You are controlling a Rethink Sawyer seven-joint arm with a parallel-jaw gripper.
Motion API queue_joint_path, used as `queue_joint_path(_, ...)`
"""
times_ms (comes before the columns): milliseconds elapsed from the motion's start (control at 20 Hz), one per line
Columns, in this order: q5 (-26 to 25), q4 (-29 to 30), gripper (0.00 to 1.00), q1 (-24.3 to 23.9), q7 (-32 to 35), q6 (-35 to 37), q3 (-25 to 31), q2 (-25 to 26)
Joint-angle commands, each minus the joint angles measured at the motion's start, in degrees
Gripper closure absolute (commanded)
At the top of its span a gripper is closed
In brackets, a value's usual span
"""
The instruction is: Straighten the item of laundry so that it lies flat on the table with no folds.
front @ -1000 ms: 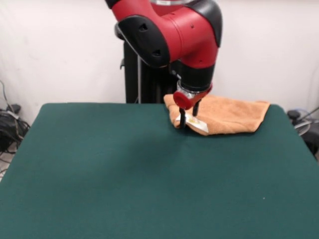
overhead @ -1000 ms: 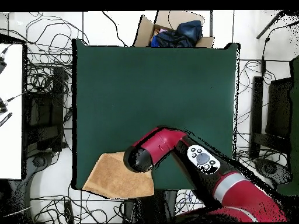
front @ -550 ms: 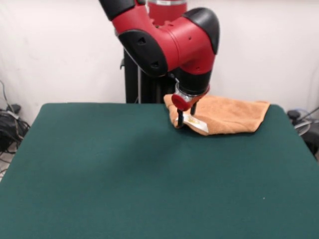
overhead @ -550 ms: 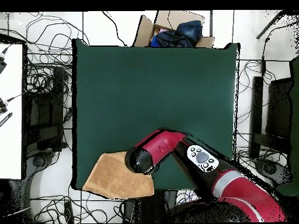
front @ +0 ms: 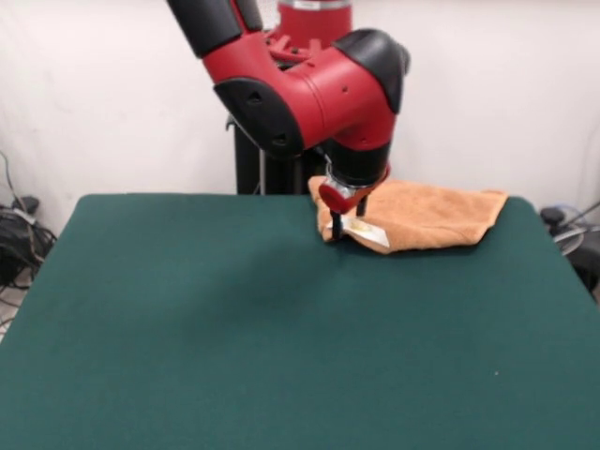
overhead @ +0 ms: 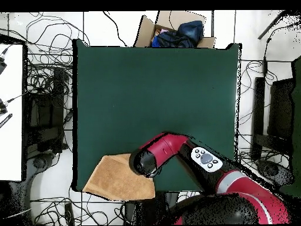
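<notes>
White tag [front: 365,233] on orange towel [front: 431,216]

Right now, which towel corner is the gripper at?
The gripper sits at the towel's corner carrying the white care tag, the one nearest the table's middle; the other corners lie toward the edge.

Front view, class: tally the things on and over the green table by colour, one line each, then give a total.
Orange-tan: 1, the towel
White: 1, the towel's tag
Red and black: 1, the robot arm with its pincer
Total: 3
</notes>
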Motion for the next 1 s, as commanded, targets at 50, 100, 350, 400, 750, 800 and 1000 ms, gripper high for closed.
queue_joint_path(50, -3.47, -5.01, 0.00, -1.04, -6.80, -1.62, -1.34, 5.10)
queue_joint_path(100, -3.63, -4.95, 0.00, -1.40, -6.96, -2.04, -1.15, 5.35)
queue_joint_path(350, -4.06, -4.69, 0.00, -2.46, -7.16, -3.63, -0.14, 6.17)
queue_joint_path(400, -4.23, -4.65, 0.00, -2.73, -7.10, -4.19, 0.09, 6.33)
queue_joint_path(750, -3.99, -4.87, 1.00, -2.63, -6.41, -4.42, 0.39, 6.57)
queue_joint_path(800, -3.90, -4.86, 1.00, -2.51, -6.29, -4.34, 0.37, 6.52)
queue_joint_path(1000, -4.01, -4.68, 1.00, -2.11, -5.34, -4.84, 0.27, 6.12)
